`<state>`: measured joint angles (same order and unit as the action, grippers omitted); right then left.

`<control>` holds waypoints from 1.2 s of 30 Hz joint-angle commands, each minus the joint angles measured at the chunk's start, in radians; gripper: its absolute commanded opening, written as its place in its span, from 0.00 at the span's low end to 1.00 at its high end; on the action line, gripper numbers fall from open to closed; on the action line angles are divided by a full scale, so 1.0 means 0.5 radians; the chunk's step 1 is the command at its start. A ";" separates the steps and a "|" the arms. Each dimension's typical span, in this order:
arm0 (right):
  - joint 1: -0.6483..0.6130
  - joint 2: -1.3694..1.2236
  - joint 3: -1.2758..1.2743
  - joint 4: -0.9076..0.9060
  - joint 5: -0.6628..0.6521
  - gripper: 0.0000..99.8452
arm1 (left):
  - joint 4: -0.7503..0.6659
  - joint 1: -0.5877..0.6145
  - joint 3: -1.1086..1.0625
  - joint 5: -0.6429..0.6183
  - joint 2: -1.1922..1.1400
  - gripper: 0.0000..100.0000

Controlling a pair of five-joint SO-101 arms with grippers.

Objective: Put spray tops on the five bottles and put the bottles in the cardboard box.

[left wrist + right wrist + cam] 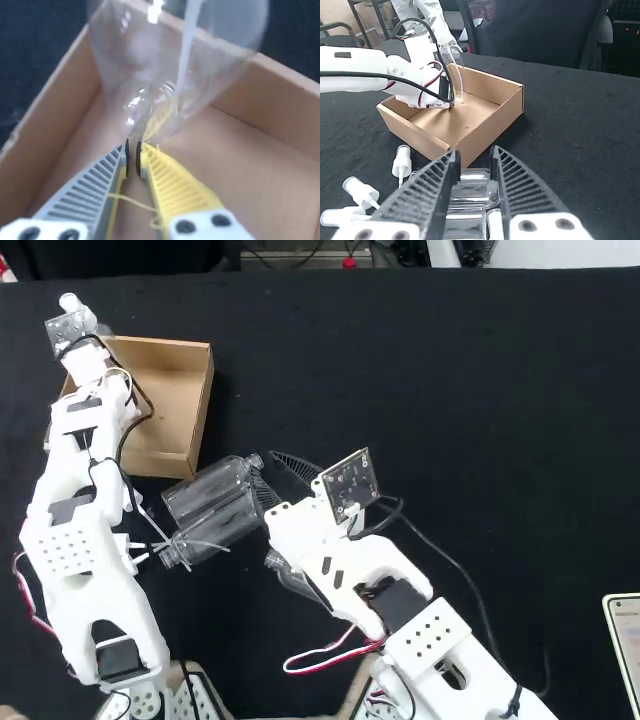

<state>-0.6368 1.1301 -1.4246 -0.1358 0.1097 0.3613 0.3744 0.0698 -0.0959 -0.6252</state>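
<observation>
I have the left gripper point(133, 156) shut on nothing beside a clear bottle point(175, 65) with a white tube inside, standing upright inside the cardboard box point(260, 150) near one corner. My right gripper point(473, 151) hangs with its jaws apart just above two more bottles point(470, 192), which lie side by side on the black bench point(570, 125) just outside the box. Loose white spray tops point(401, 161) lie beside them

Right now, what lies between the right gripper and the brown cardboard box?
Clear plastic bottles lying on the black table, just ahead of the right gripper and short of the near wall of the brown cardboard box, as the right wrist view shows.
</observation>
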 commanded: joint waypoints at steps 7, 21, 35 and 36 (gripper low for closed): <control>-0.012 -0.005 0.017 0.055 0.009 0.10 | -0.018 0.130 0.091 -0.021 0.018 0.05; -0.012 -0.002 0.017 0.055 0.009 0.10 | 0.199 0.118 0.180 -0.021 0.037 0.05; -0.012 0.002 0.020 0.055 0.009 0.10 | 0.733 -0.087 0.563 -0.025 0.018 0.05; -0.012 -0.002 0.017 0.055 0.009 0.10 | 0.678 -0.100 0.548 -0.025 0.012 0.05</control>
<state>-0.6368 1.1301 -1.4246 -0.1358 0.1097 0.7327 0.3652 0.2831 -0.0990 -0.6283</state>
